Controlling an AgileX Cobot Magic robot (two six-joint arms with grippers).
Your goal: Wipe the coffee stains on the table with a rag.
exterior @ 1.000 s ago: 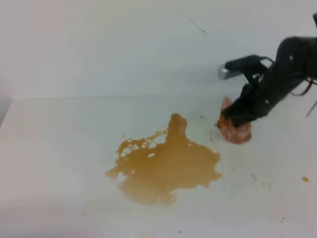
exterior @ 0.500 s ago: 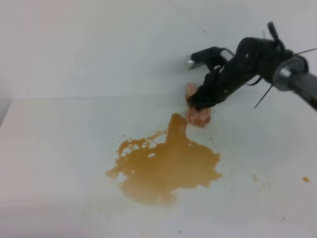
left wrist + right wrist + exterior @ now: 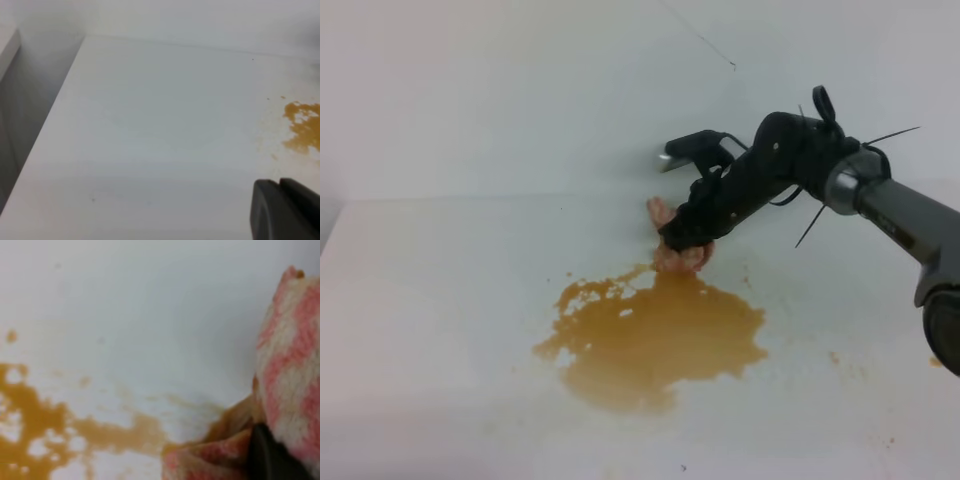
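Rag (image 3: 680, 256) — pink-white, brown-blotched, lumpy

right arm (image 3: 880, 205) stretched across to centre, wrist pitched down, right gripper (image 3: 684, 238) clamped; left gripper (image 3: 285, 210) state unclear.

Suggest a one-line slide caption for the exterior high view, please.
Right gripper presses the rag onto the coffee stains.

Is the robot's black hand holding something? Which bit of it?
Yes. The right gripper is pinching the rag by its bunched-up top, and the rag's bottom sits at the far edge of the coffee stains. The left gripper holds nothing visible.
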